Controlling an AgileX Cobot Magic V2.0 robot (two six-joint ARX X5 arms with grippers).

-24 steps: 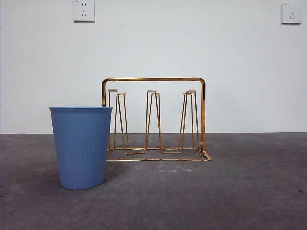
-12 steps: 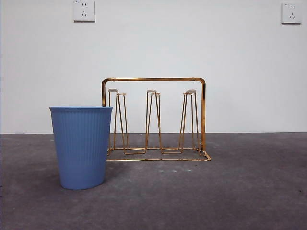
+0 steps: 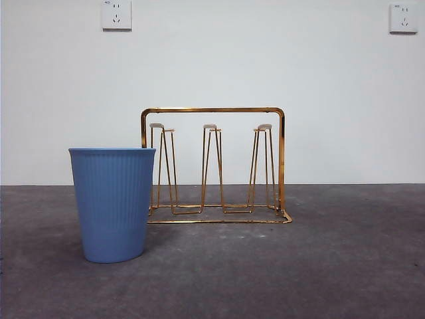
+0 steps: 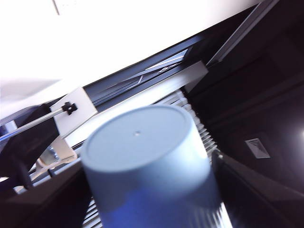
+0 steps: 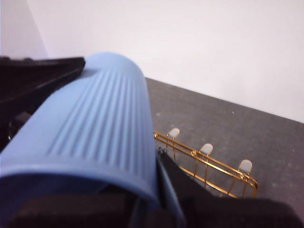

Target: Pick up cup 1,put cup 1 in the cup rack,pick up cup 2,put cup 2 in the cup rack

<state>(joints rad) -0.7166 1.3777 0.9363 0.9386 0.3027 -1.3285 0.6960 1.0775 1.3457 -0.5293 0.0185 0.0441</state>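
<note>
A blue ribbed cup stands upright on the table, in front of the left end of the gold wire cup rack. The rack's prongs are bare. Neither arm shows in the front view. In the right wrist view my right gripper is shut on a blue ribbed cup that lies on its side between the jaws, high above the cup rack. In the left wrist view my left gripper is still open, closing on the same blue cup, whose flat bottom points away from the camera.
The grey table runs back to a white wall with two sockets. The left wrist view looks past its cup at bright windows and dark frame parts off the table.
</note>
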